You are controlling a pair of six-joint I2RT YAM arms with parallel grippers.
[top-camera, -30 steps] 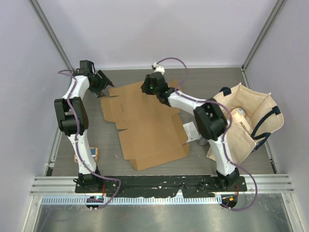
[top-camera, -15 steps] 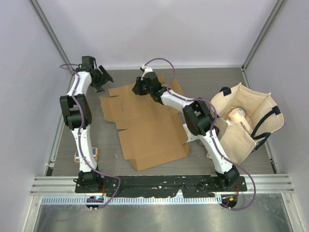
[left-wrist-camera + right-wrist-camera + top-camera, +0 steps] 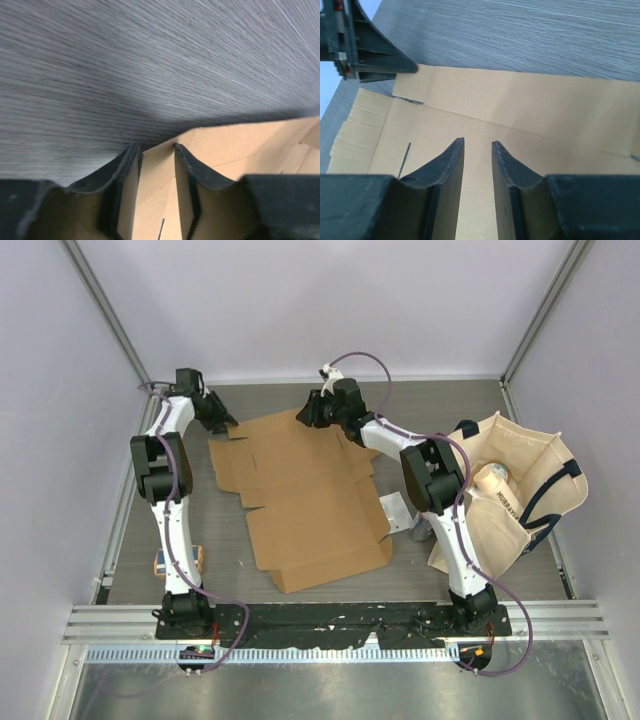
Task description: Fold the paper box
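The paper box (image 3: 300, 490) is a flat brown die-cut cardboard sheet lying in the middle of the table. My left gripper (image 3: 225, 423) is at its far left corner. In the left wrist view the left gripper (image 3: 156, 146) is open by a narrow gap, and the box's corner flap (image 3: 250, 145) shows through and beside the gap. My right gripper (image 3: 306, 415) is low over the sheet's far edge. In the right wrist view the right gripper (image 3: 478, 142) is narrowly open with nothing between its fingers, and only the cardboard (image 3: 520, 110) lies below it.
A beige tote bag (image 3: 510, 490) with dark handles stands at the right, close to the right arm. A small white item (image 3: 400, 512) lies by the sheet's right edge. An orange-and-blue packet (image 3: 180, 562) sits beside the left arm. Walls close the back and sides.
The left gripper came down from behind the sheet onto its far left corner and its jaws narrowed. The right gripper swung left along the far edge, then back to the right.
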